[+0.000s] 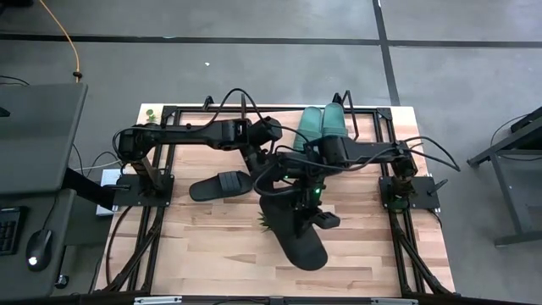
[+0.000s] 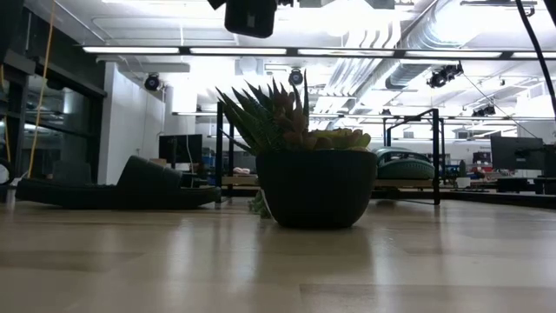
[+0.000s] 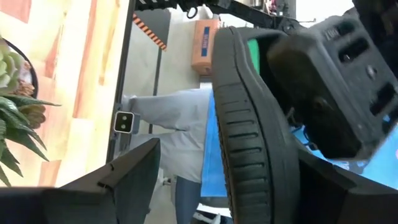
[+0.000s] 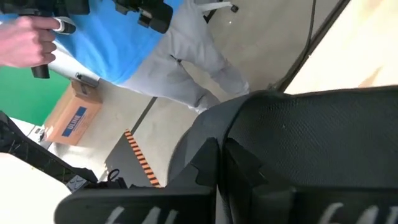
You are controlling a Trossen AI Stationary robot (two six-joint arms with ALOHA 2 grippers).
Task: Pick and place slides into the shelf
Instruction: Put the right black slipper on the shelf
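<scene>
While my right gripper [image 1: 306, 200] clamps shut on a black rubber slide sandal [image 1: 298, 233], my left gripper [image 1: 279, 165] spreads wide beside it.

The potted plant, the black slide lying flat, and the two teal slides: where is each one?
potted plant [image 2: 314, 198]: low view, front of its dark pot.
black slide lying flat [image 1: 222, 184]: high view, on its wide strap.
teal slides [image 1: 323, 124]: high view, where the pair meet, on the shelf.

Table [image 1: 203, 246]; slide [image 1: 218, 185], plant [image 2: 313, 165] (potted).
</scene>
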